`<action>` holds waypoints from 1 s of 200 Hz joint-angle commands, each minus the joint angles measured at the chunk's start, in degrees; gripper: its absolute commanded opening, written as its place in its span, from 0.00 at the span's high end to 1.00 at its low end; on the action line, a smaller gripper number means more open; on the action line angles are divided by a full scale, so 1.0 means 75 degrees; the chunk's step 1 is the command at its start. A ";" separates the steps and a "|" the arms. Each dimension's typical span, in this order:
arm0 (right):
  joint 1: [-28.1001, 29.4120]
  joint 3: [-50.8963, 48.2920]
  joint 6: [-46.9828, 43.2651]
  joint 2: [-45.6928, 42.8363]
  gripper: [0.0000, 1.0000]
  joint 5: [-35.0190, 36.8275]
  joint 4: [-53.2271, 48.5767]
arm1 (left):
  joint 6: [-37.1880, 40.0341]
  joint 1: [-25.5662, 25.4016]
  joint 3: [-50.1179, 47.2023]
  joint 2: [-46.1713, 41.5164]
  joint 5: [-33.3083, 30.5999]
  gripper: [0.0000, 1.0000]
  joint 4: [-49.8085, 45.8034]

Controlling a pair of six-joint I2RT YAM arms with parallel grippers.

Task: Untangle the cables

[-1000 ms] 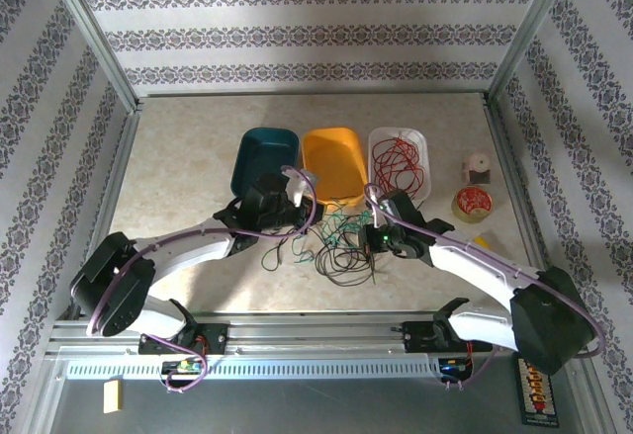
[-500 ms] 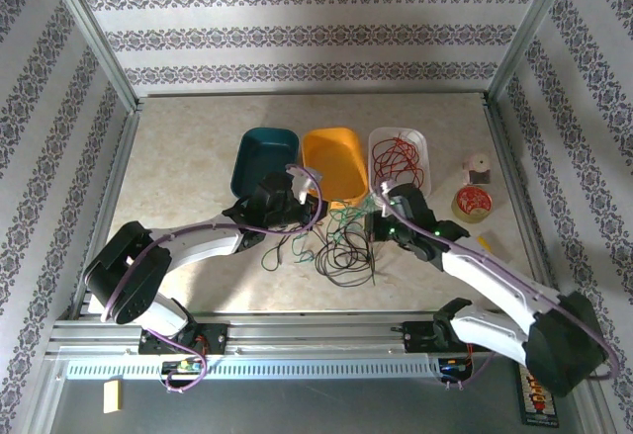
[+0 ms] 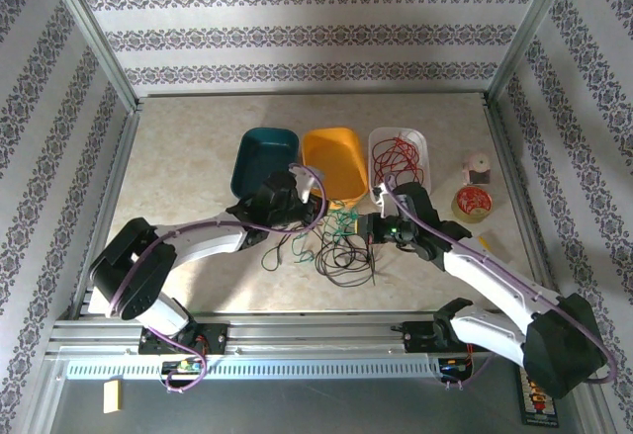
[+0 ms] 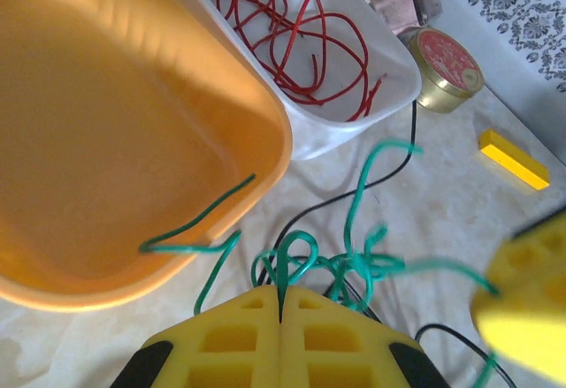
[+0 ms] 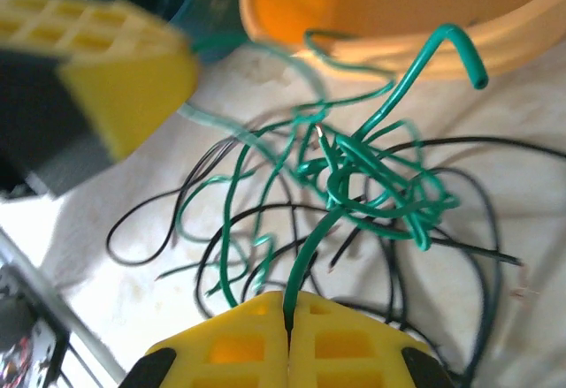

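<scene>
Both arms are on the same green cable [image 5: 305, 264] here. The left gripper [image 4: 281, 304] has its fingers shut tight, pads together with just a green strand poking out between them. The right gripper [image 5: 287, 307] is the same deal, clamped on another green strand.

The knot [image 5: 354, 165] sits between the two grippers, above the table just near of the orange bin [image 4: 281, 145]. From above it looks a bit closer to the right gripper, but it's tiny in that view, so don't quote me. The green line through it runs roughly left-right from one gripper to the other, so my guess is the next move is pulling apart sideways.

One loose green end hangs over the orange bin's rim. The black cables [image 3: 344, 264] lie in loops on the near side of the knot, and some seem threaded through the green. The red cables [image 4: 292, 43] are in the white tray [image 4: 393, 87], right of the orange bin.
</scene>
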 commanded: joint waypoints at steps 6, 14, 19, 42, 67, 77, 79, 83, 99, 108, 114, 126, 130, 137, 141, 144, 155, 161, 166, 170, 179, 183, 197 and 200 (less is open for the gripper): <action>0.0208 0.0169 -0.0361 0.0147 1.00 -0.0889 -0.0320 | -0.0267 -0.0106 0.0401 0.0240 -0.0232 1.00 0.0651; 0.0274 0.0127 -0.0416 0.0207 1.00 -0.0794 -0.0425 | -0.0279 -0.0103 0.0428 0.0235 -0.0289 1.00 0.0673; 0.0291 0.0069 -0.0429 0.0236 1.00 -0.0725 -0.0442 | -0.0281 -0.0103 0.0436 0.0216 -0.0332 1.00 0.0693; 0.0238 -0.0201 -0.0338 0.0184 1.00 0.0183 -0.0473 | -0.0128 -0.0103 0.0398 0.0035 -0.0458 1.00 0.0469; -0.0099 -0.0336 -0.0237 0.0072 1.00 0.1024 -0.0590 | 0.0371 -0.0103 0.0374 -0.0258 -0.0403 0.76 -0.0719; -0.0253 -0.0386 -0.0193 0.0019 1.00 0.0970 -0.0509 | 0.0597 -0.0104 0.0319 -0.0420 -0.0389 0.40 -0.1332; -0.0281 -0.0384 -0.0182 0.0004 1.00 0.0967 -0.0499 | 0.0620 -0.0103 0.0297 -0.0461 -0.0402 0.33 -0.1449; -0.0324 -0.0397 -0.0174 -0.0007 1.00 0.0950 -0.0469 | 0.0659 -0.0103 0.0240 -0.0551 -0.0466 0.22 -0.1666; -0.0460 -0.0426 -0.0174 -0.0051 1.00 0.0903 -0.0417 | 0.0753 -0.0103 -0.0033 -0.1075 -0.0730 0.07 -0.2585; -0.0520 -0.0438 -0.0184 -0.0013 1.00 0.0851 -0.0362 | 0.0761 -0.0103 -0.0183 -0.1399 -0.0878 0.06 -0.3033; -0.0529 -0.0432 -0.0197 0.0010 1.00 0.0863 -0.0339 | 0.0752 -0.0103 -0.0284 -0.1628 -0.0963 0.06 -0.3284; -0.0529 -0.0447 -0.0209 0.0051 0.98 0.0954 -0.0292 | 0.0800 -0.0103 -0.0410 -0.1955 -0.1056 0.06 -0.3938; -0.0529 -0.0447 -0.0200 0.0052 0.95 0.0991 -0.0269 | 0.0825 -0.0103 -0.0427 -0.2010 -0.1067 0.07 -0.4143; -0.0529 -0.0450 -0.0186 0.0054 0.86 0.1081 -0.0235 | 0.0870 -0.0103 -0.0437 -0.2061 -0.1054 0.16 -0.4472; -0.0529 -0.0456 -0.0161 0.0043 0.80 0.1166 -0.0237 | 0.0887 -0.0103 -0.0430 -0.2044 -0.1028 0.20 -0.4656; -0.0530 -0.0461 -0.0128 0.0024 0.76 0.1236 -0.0228 | 0.0889 -0.0109 -0.0423 -0.2015 -0.0983 0.22 -0.4757; -0.0529 -0.0483 -0.0049 -0.0058 0.68 0.1503 -0.0192 | 0.0890 -0.0121 -0.0411 -0.1863 -0.0755 0.23 -0.4963; -0.0529 -0.0483 -0.0048 -0.0123 0.66 0.1663 -0.0212 | 0.0890 -0.0129 -0.0389 -0.1746 -0.0649 0.23 -0.5029; -0.0529 -0.0468 -0.0053 -0.0177 0.66 0.1798 -0.0242 | 0.0880 -0.0155 -0.0363 -0.1625 -0.0599 0.23 -0.5063; -0.0529 -0.0462 -0.0051 -0.0234 0.66 0.1883 -0.0267 | 0.0868 -0.0161 -0.0333 -0.1526 -0.0580 0.23 -0.5087; -0.0541 -0.0461 -0.0053 -0.0410 0.66 0.2103 -0.0313 | 0.0860 -0.0191 -0.0278 -0.1295 -0.0602 0.23 -0.5117; -0.0541 -0.0460 -0.0046 -0.0500 0.66 0.2196 -0.0339 | 0.0855 -0.0196 -0.0258 -0.1195 -0.0632 0.23 -0.5118; -0.0586 -0.0461 -0.0024 -0.0829 0.66 0.2457 -0.0434 | 0.0860 -0.0243 -0.0247 -0.0910 -0.0778 0.24 -0.5036; -0.0593 -0.0458 -0.0022 -0.0901 0.66 0.2490 -0.0443 | 0.0874 -0.0244 -0.0252 -0.0867 -0.0778 0.24 -0.5000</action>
